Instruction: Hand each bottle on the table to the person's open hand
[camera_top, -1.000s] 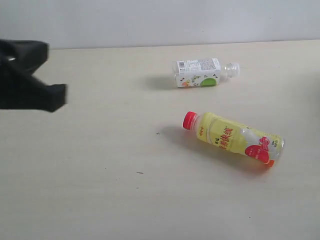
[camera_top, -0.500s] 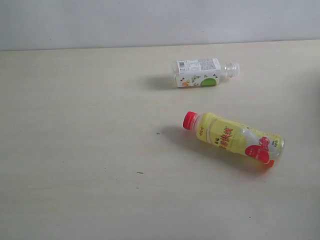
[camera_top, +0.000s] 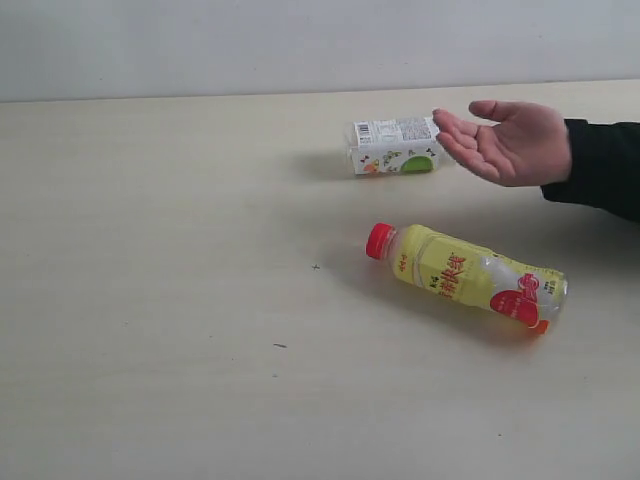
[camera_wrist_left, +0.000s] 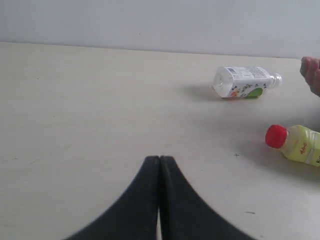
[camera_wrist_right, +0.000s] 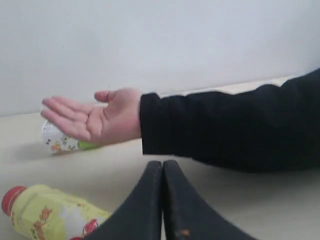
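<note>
While both lie flat | juice bottle (camera_top: 465, 277): yellow label | green-label bottle (camera_top: 395, 146): clear

Left gripper (camera_wrist_left: 159, 159): two smooth matte black fingers (camera_wrist_left: 142, 200), curved and tapering. Right gripper (camera_wrist_right: 163, 163): same black, tiny orange fleck (camera_wrist_right: 183, 232) on one.

On the tabletop (camera_top: 150, 300), the far bottle (camera_top: 395, 146) lies near the far edge, right of middle, the juice bottle (camera_top: 465, 277) before it. The person's open hand (camera_top: 510, 143) extends from the right edge beside the far bottle.
</note>
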